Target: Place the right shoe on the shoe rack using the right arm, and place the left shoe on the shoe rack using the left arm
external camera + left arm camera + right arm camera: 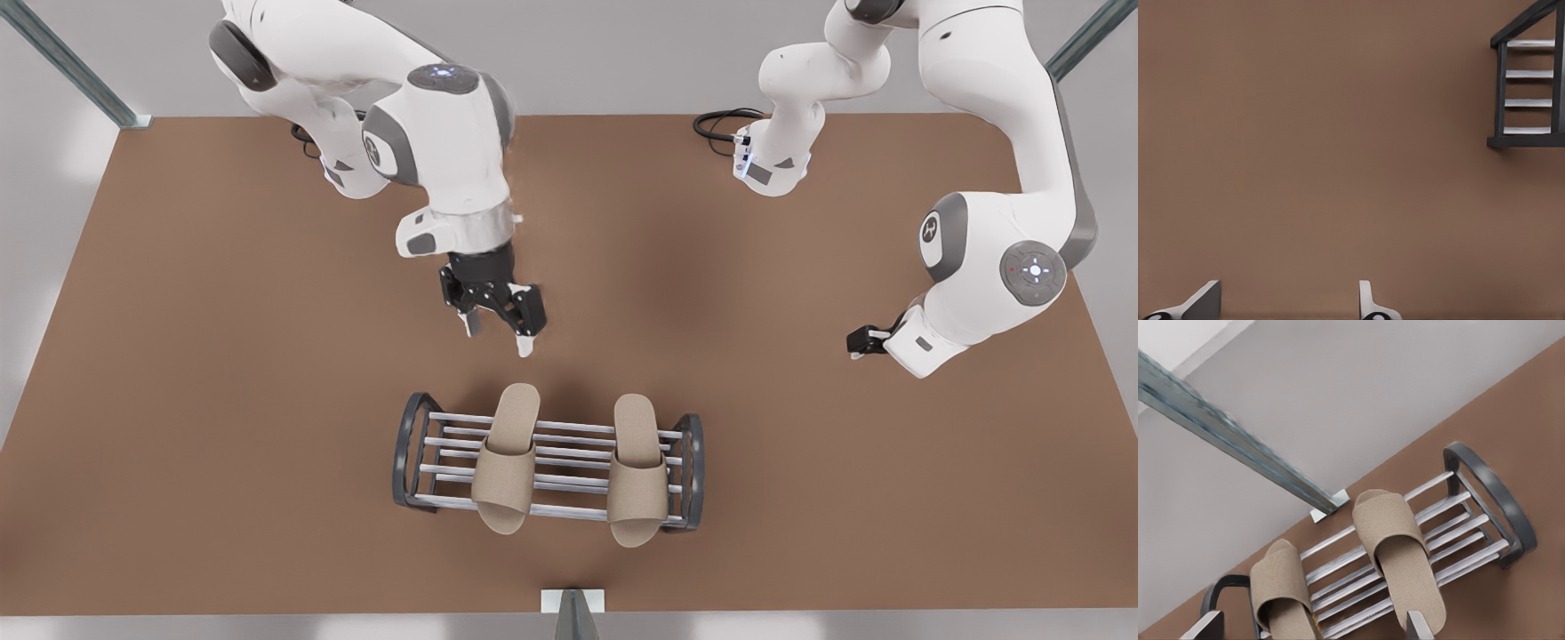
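The brown table (222,356) lay bare around the rack (411,449); both shoes sat across its bars, toes overhanging the front bar. The right shoe (507,458) lay just ahead of and below the right gripper (498,339), whose fingers stood apart and empty. The left shoe (636,471) was well off to the side of the left gripper (858,342), which waited, also spread and empty. The risk, I judged: a low pull-back by the right gripper could clip that near heel and tip the overhanging shoe off.
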